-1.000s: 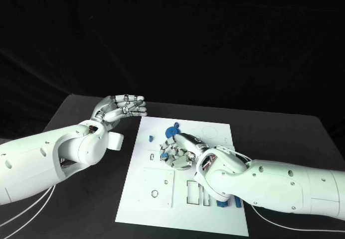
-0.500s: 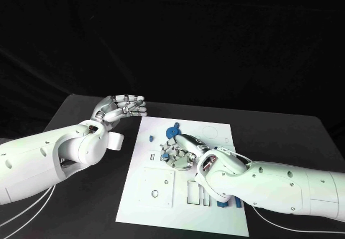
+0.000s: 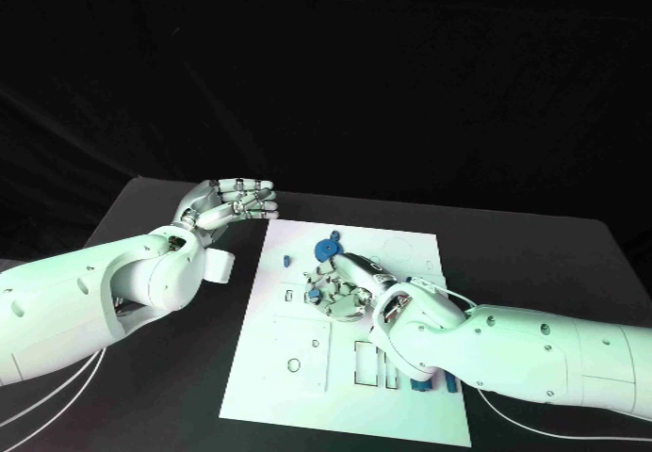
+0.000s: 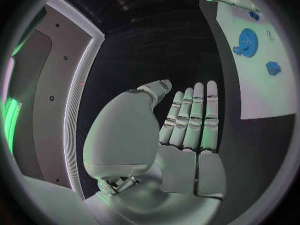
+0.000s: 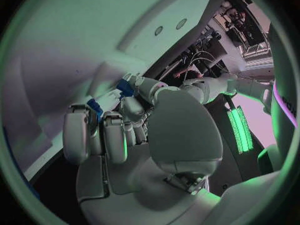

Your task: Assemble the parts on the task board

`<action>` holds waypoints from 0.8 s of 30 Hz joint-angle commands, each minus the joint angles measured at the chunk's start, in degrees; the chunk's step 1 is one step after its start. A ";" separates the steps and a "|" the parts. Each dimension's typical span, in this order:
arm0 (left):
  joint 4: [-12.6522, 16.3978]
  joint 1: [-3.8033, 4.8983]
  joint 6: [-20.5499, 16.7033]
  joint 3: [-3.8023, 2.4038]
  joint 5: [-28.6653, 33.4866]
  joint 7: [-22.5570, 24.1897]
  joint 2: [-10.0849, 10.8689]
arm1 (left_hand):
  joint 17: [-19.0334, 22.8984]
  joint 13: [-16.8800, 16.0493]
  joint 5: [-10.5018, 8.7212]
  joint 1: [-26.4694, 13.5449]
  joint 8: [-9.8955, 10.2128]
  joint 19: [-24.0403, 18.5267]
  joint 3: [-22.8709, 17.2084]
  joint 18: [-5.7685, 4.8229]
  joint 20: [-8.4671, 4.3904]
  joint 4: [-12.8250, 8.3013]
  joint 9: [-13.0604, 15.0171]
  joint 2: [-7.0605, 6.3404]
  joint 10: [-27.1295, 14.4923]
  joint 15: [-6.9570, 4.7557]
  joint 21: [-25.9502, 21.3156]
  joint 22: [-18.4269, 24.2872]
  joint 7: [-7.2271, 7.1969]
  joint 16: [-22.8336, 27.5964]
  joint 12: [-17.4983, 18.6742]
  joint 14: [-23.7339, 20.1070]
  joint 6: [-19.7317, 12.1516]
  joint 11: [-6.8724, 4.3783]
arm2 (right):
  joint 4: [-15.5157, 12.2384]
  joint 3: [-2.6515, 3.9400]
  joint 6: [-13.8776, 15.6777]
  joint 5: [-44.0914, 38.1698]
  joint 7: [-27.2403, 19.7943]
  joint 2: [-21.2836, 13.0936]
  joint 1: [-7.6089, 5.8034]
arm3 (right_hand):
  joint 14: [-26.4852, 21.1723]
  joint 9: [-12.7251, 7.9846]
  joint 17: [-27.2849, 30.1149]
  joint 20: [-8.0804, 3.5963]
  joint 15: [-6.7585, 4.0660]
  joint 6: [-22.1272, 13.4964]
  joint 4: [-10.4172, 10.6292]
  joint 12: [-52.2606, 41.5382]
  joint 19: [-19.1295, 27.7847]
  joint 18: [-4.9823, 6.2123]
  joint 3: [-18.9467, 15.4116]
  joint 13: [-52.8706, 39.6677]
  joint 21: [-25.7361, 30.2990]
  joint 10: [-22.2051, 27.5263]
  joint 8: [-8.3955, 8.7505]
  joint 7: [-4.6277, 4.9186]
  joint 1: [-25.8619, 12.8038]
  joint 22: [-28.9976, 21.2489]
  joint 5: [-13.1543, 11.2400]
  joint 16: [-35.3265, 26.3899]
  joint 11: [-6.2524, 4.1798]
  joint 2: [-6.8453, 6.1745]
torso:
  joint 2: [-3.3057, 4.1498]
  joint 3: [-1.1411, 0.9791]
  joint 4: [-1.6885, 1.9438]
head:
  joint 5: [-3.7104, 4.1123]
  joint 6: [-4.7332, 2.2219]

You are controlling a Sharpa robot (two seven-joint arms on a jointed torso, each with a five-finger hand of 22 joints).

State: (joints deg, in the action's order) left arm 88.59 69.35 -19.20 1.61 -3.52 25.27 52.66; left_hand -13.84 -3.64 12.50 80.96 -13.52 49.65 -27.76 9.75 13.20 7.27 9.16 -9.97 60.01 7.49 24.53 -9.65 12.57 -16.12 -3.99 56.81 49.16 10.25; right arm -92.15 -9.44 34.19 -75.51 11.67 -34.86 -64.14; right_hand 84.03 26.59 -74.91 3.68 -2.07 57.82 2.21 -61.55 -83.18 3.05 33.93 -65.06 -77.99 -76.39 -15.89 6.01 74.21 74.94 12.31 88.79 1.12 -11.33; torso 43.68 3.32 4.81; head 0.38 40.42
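My right hand (image 3: 343, 287): fingers curled on a small blue part (image 5: 94, 106), over the task board (image 3: 313, 377). Blue gear (image 3: 325, 250): just beyond. My left hand (image 3: 228, 202): empty, fingers loosely apart, off-board.

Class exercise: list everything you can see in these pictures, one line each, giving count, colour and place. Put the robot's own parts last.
table: one, black, under everything.
task board: one, white, middle of the table.
gear: one, blue, on the board's far part.
small part: one, blue, near the board's left edge.
parts: blue, count unclear, by the right forearm.
left hand: silver, raised off the board's far left corner, holding nothing.
right hand: silver, over the board, fingers curled around a blue part.
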 commanded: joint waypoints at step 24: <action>0.11 0.03 0.72 -0.04 -0.13 0.25 -0.01 | -0.06 -0.02 -0.16 0.16 0.29 -0.41 0.06 0.54 0.08 -0.32 -0.06 0.21 -0.26 0.10 0.16 -0.07 1.12 0.18 0.35 0.01 0.17 0.16 | 0.11 -0.02 0.81 -0.57 -1.33 -0.21 0.39 | 4.84 -0.05 -9.42 0.05 -0.41 0.02 -0.68 -0.82 0.44 0.13 -0.10 -0.53 0.36 -0.68 0.27 0.18 0.43 6.83 0.25 -0.29 0.19 -0.75 | -0.05 -0.03 -0.01 | 0.08 0.26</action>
State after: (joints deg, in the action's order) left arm 88.58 69.35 -19.20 1.61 -3.55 25.22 52.71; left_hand -13.83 -3.63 12.50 80.96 -13.52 49.65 -27.76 9.75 13.21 7.27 9.17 -9.97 60.01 7.49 24.53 -9.63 12.57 -16.12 -3.99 56.81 49.16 10.25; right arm -91.89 -9.45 34.61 -75.57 11.09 -35.07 -63.84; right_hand 84.03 26.57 -74.95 3.68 -2.07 57.82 1.89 -62.22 -83.18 3.05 33.93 -65.57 -77.99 -76.69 -15.89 6.01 74.53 74.94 12.31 88.79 1.24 -11.64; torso 43.66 3.28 4.77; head 0.39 40.70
